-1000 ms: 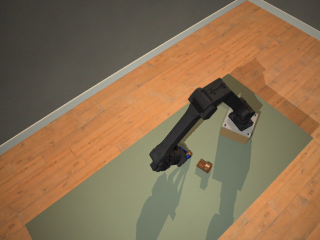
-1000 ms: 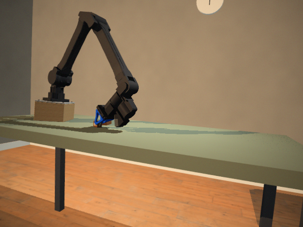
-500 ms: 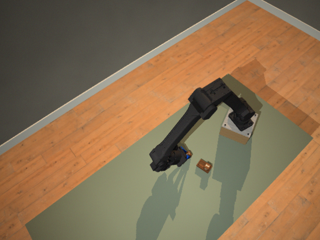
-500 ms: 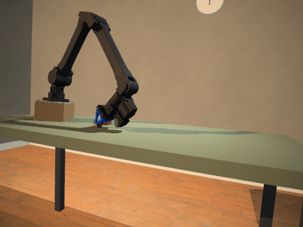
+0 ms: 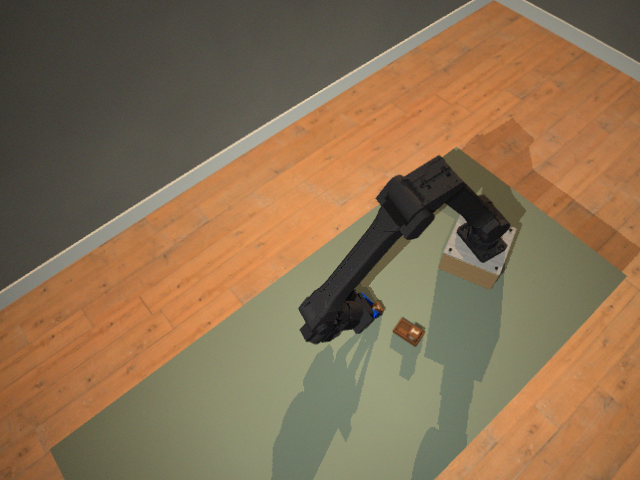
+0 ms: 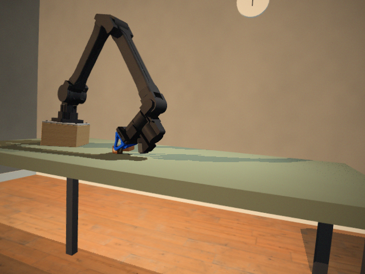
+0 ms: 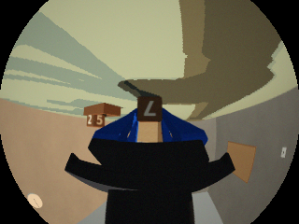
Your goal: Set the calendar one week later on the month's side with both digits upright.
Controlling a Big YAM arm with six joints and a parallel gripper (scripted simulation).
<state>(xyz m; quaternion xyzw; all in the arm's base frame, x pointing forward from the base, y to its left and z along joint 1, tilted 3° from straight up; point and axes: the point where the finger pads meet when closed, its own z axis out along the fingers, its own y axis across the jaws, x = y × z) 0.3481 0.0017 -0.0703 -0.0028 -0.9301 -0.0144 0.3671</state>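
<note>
My gripper [image 7: 149, 112] with blue fingers is shut on a brown number cube [image 7: 149, 110]. The cube's face toward the wrist camera shows a white digit that reads like an upside-down 7. In the top view the gripper [image 5: 373, 304] holds the cube [image 5: 377, 308] low over the green mat. In the exterior view the cube [image 6: 117, 150] is at the table surface under the fingers [image 6: 121, 144]. The wooden calendar tray [image 5: 406, 331] lies apart, to the gripper's left. In the wrist view the other cube, in the tray [image 7: 101, 114], shows the white digits 2 and 5.
The arm's base stands on a wooden block [image 5: 478, 255] at the far right of the green mat [image 5: 361, 392]; it also shows in the exterior view [image 6: 65, 134]. A round wall clock [image 6: 252, 6] hangs above.
</note>
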